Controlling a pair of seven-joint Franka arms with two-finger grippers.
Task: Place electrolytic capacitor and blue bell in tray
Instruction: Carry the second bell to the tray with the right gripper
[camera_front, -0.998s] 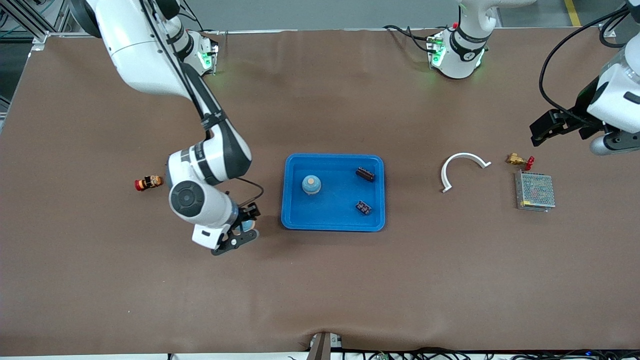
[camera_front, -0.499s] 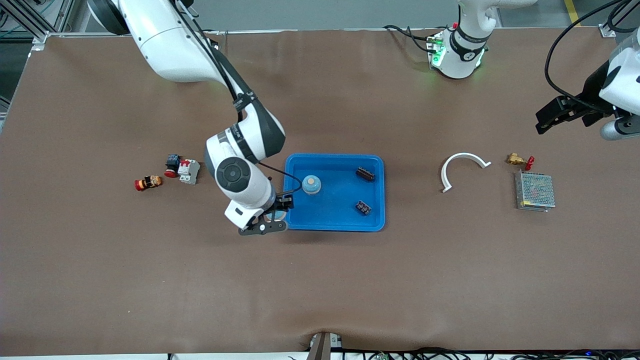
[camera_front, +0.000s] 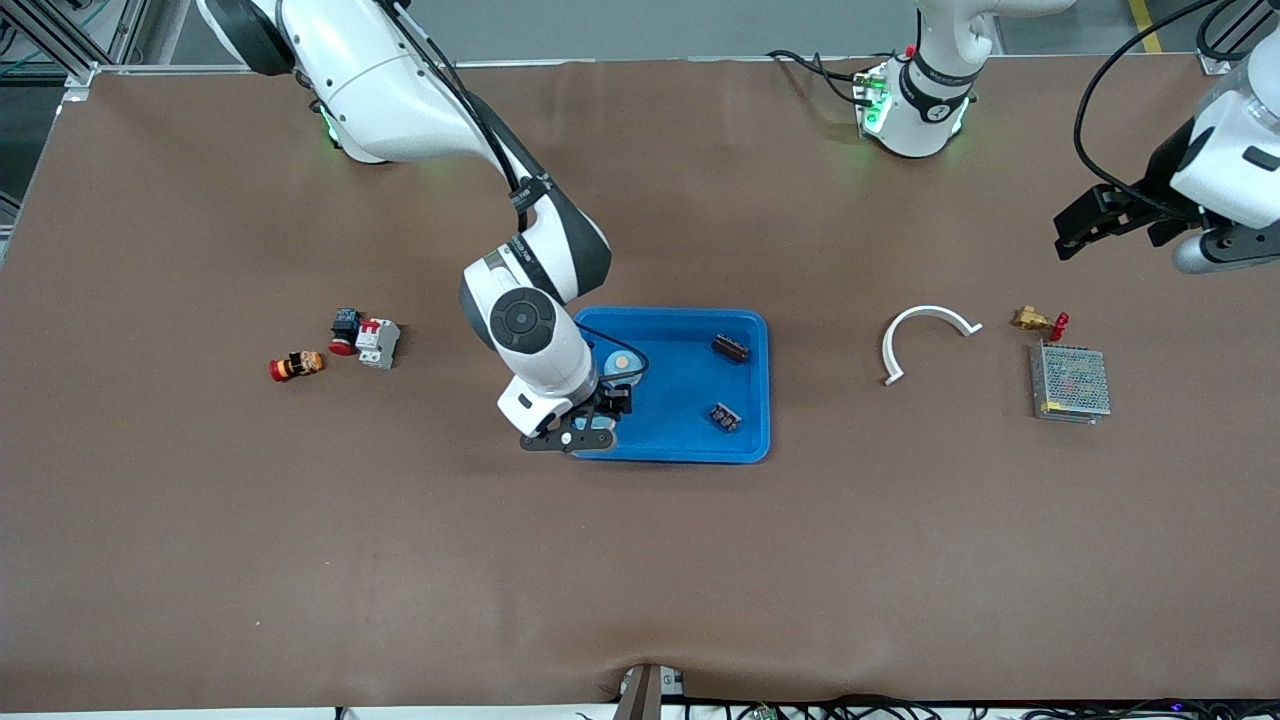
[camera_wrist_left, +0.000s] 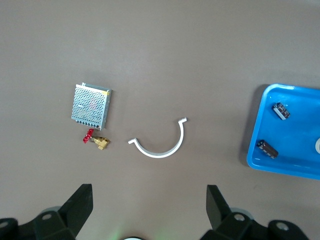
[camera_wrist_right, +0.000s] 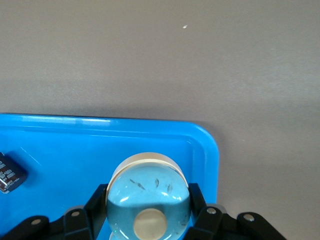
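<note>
Two capacitors (camera_front: 730, 349) and one bell (camera_front: 623, 362) lie in the tray (camera_front: 680, 455).

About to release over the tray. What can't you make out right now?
- Front view: the right gripper mostly hides the held bell; only the right wrist view shows it clearly.
- Right wrist view: bottom edge cuts the bell, so contact with the tray floor is unclear.
- Front view: the right arm partly covers the other bell.
- Capacitors: markings too small.
- Left gripper waits open over the left arm's end of the table; bottom edge cuts its body.
</note>
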